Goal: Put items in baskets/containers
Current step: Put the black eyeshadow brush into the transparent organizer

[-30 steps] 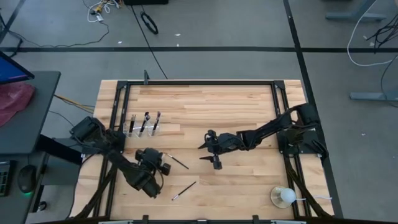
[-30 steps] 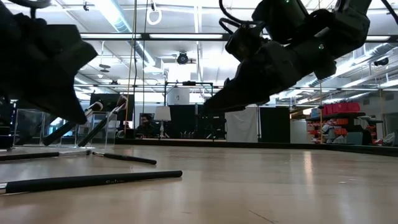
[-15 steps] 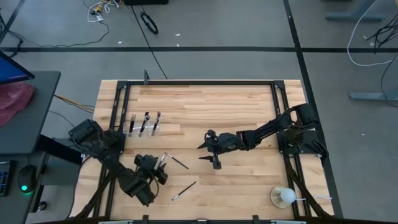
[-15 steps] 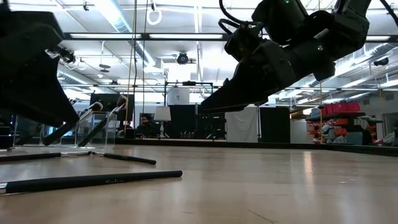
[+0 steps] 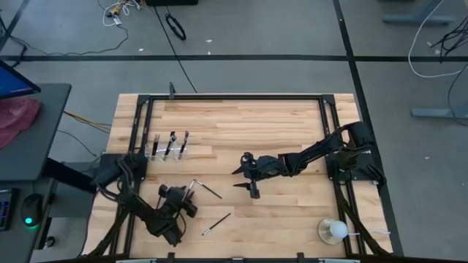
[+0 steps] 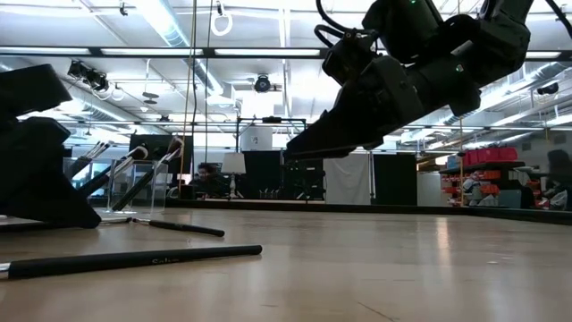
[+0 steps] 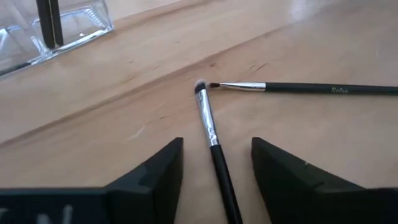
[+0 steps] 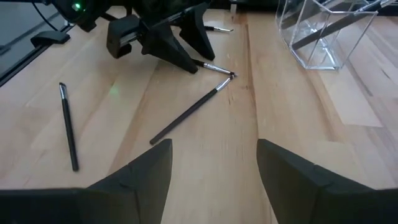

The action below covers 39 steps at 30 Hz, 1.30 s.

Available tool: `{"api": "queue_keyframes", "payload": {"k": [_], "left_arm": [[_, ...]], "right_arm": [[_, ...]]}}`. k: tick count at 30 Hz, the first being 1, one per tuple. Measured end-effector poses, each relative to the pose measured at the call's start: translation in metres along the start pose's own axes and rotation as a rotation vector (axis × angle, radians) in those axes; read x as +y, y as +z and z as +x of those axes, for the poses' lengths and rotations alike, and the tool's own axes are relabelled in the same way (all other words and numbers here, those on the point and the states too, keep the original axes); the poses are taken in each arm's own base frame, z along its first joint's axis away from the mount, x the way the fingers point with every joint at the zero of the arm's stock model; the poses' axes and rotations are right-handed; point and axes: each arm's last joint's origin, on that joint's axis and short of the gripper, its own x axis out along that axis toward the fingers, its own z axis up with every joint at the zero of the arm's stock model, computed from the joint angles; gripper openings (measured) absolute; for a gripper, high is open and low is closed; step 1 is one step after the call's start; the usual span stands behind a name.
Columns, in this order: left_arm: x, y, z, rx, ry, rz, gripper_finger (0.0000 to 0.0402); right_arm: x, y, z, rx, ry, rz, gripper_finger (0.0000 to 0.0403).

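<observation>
My left gripper (image 7: 217, 146) stands open at the table's near left (image 5: 187, 197). A slim dark makeup brush with a silver ferrule (image 7: 208, 121) lies flat on the wood between its fingers with a gap on each side. A second brush (image 7: 311, 89) lies with its tip next to the first one's tip. A third brush (image 5: 216, 223) lies nearer the front edge. The clear holder (image 5: 170, 146) stands at the far left with three brushes leaning in it. My right gripper (image 5: 248, 181) hangs open above the table's middle, holding nothing.
A white ball-like object on a stick (image 5: 333, 231) sits at the near right corner. A black frame (image 5: 234, 96) runs round the tabletop. Bare wood lies between the two grippers and along the far side.
My left gripper has come down to the table and drawn back a little toward the near edge. It has opened and come down around the brush, which now lies flat between its fingers. My right arm has kept still.
</observation>
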Motion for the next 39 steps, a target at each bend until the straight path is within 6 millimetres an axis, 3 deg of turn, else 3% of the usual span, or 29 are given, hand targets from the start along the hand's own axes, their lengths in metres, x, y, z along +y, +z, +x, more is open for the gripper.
{"api": "queue_keyframes", "payload": {"k": [8, 16, 21, 31, 39], "left_arm": [[0.015, -0.013, -0.005, -0.016, -0.06, -0.039, 0.0084], [0.025, -0.016, 0.0, -0.07, -0.106, -0.021, 0.0018], [0.025, -0.013, -0.007, -0.024, -0.096, -0.025, 0.0018], [0.021, 0.017, -0.017, 0.05, -0.078, 0.007, 0.0019], [0.015, 0.033, -0.017, -0.135, -0.171, -0.023, 0.0019]], "right_arm": [[0.0, 0.003, 0.0, -0.028, 0.0, -0.002, 0.0237], [0.0, 0.003, 0.0, -0.028, 0.001, -0.003, 0.0237], [0.0, 0.002, 0.0, -0.026, 0.001, -0.003, 0.0237], [0.0, 0.002, 0.0, -0.021, 0.001, -0.003, 0.0237], [0.001, 0.001, 0.0, -0.014, 0.018, -0.002, 0.0237]]}}
